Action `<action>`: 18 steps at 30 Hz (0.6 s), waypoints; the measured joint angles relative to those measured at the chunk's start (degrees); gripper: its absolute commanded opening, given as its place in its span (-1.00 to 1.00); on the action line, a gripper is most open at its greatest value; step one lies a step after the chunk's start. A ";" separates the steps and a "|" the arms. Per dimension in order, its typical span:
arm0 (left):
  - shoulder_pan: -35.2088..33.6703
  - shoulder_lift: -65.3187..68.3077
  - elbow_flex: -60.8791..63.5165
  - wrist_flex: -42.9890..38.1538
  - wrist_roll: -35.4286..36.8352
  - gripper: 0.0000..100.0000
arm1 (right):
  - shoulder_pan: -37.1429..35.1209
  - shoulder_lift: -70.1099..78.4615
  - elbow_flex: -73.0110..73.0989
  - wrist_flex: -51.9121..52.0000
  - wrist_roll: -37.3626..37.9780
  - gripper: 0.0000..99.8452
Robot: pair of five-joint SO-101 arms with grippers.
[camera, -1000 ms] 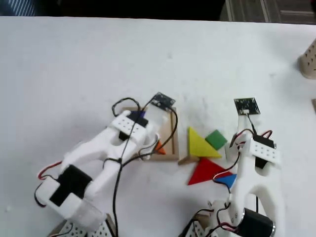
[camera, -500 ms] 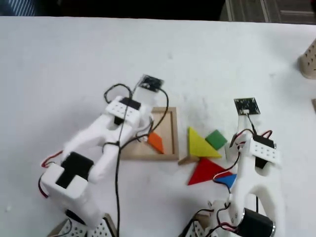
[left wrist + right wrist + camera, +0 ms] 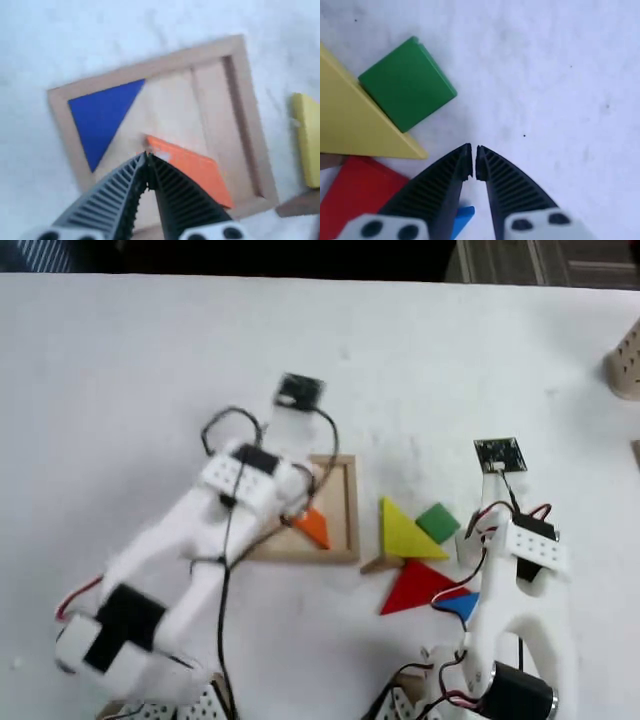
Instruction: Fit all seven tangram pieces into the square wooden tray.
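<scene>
Orange piece (image 3: 313,528) inside the wooden tray (image 3: 352,508), with yellow triangle (image 3: 403,533), green square (image 3: 437,522) and red triangle (image 3: 418,587) nearby.

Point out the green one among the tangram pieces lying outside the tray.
The green square, resting against the long edge of the yellow triangle. It alone is green, and the red triangle and yellow one beside it have three sides, not four.

No text, label, number or sign can be read anywhere.
</scene>
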 measured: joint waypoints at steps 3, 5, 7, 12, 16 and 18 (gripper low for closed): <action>4.84 -5.45 6.59 -4.84 0.35 -0.95 | 0.00 0.00 0.00 0.00 0.00 -0.96; 7.74 -6.33 9.67 -7.65 0.44 -0.95 | 0.00 0.00 0.00 0.00 0.00 -0.96; 10.55 -5.80 10.46 -9.14 0.44 -0.95 | 0.00 0.00 0.00 0.00 0.00 -0.96; 13.45 1.32 7.91 -9.85 0.44 -0.95 | 0.00 0.00 0.00 0.00 0.00 -0.96; 13.45 5.98 4.75 -10.02 0.44 -0.95 | 0.00 0.00 0.00 0.00 0.00 -0.96; 13.45 6.33 4.57 -10.11 0.44 -0.95 | 0.00 0.00 0.00 0.00 0.00 -0.96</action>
